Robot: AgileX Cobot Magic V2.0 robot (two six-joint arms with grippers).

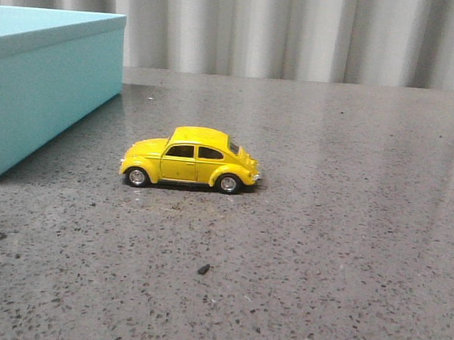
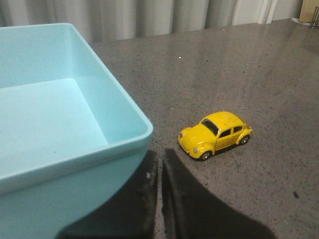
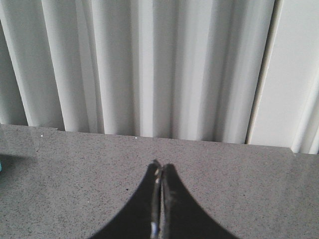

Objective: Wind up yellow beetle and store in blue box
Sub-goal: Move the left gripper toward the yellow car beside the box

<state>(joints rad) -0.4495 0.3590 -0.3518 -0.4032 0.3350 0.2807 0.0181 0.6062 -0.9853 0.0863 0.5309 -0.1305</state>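
Nearest, a dark speck (image 1: 203, 269) on grey table (image 1: 349, 228). Far left, blue box (image 2: 75, 114), lidless, holding nothing. Right of it, apart, yellow beetle (image 1: 191, 158) on its wheels, side-on. Left gripper (image 2: 159, 169) clenched, empty; right gripper (image 3: 159, 172) likewise.

beetle (image 1: 191, 158) on table (image 1: 349, 228), right of box (image 1: 35, 89), apart

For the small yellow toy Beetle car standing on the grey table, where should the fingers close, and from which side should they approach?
Grip the small yellow toy Beetle car across its doors, one finger on each flat flank between the wheels, coming down from above. It stands upright on all four wheels, side-on in the front view, clear of the open turquoise-blue box. The rounded roof and bonnet would probably slip; the flanks look the more parallel surfaces.
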